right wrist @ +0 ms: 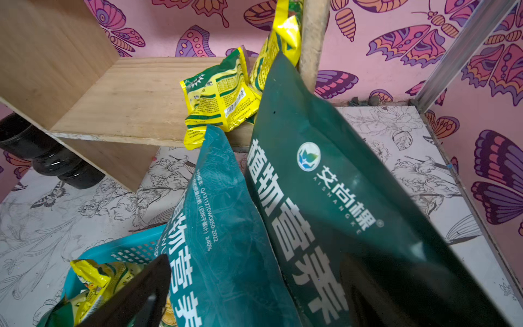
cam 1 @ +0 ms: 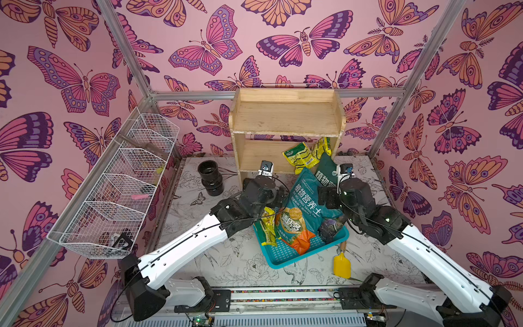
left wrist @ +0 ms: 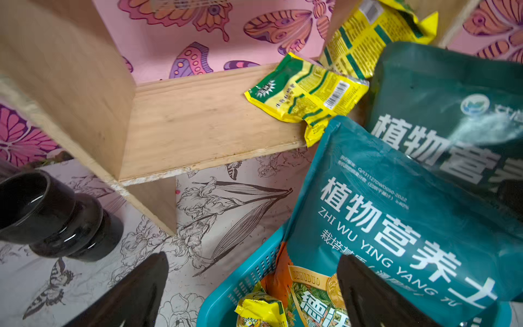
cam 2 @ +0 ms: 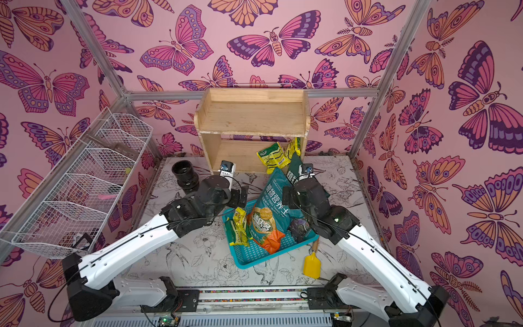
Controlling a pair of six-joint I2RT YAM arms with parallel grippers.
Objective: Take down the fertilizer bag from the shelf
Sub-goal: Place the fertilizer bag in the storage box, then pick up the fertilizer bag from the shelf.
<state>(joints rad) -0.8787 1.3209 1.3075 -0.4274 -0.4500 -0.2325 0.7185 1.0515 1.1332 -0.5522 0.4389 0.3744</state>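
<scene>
The pale wooden shelf (cam 1: 285, 117) stands at the back, its upper tier bare. On the lower tier's right end lie two yellow-green fertilizer bags (cam 1: 301, 157) (left wrist: 305, 90) (right wrist: 220, 93). A big teal bag (cam 1: 300, 209) stands tilted in the blue basket (cam 1: 285, 254). A darker teal bag (cam 1: 327, 170) (right wrist: 339, 170) leans beside it against the shelf. My left gripper (left wrist: 252, 294) is open over the basket's rim, holding nothing. My right gripper (right wrist: 252, 294) is open, its jaws wide near the darker teal bag.
The basket also holds a yellow packet (cam 1: 267, 226) and a dark purple bag (cam 1: 329, 228). A yellow trowel (cam 1: 342, 264) lies right of the basket. A black pot (cam 1: 210, 178) stands left of the shelf. A white wire rack (cam 1: 113, 184) lines the left wall.
</scene>
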